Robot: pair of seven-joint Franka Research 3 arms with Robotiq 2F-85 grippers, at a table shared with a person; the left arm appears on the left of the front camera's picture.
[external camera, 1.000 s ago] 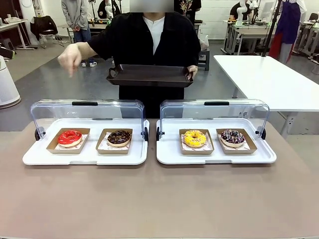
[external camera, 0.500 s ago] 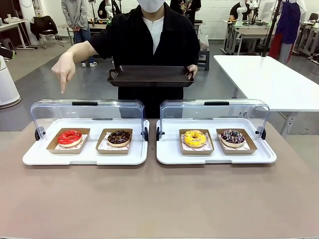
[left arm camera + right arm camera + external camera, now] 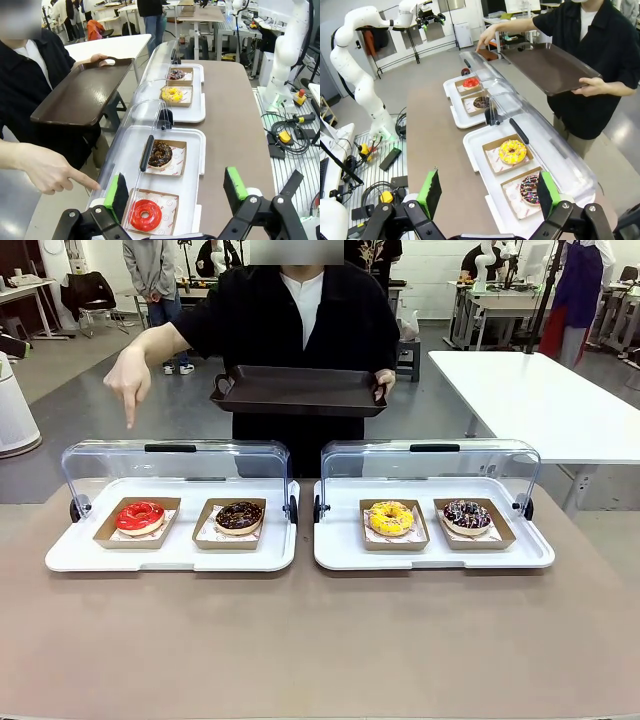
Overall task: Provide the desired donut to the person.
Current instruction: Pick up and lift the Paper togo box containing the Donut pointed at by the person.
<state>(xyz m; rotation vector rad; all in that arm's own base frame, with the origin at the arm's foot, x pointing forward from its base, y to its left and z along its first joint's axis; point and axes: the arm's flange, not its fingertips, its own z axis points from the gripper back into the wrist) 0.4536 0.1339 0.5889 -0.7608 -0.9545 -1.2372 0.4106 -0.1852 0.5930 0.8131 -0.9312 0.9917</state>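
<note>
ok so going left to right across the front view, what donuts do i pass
red donut → chocolate donut → yellow donut → sprinkled dark donut

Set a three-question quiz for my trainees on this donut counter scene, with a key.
1. True or false: the person holds a tray in one hand.
2. Which donut is nearest the pointing hand? A yellow, B red, C chocolate.
3. Fill in: the left gripper and the right gripper are both ___.

Key: 1 true; 2 B, the red donut; 3 open.
</note>
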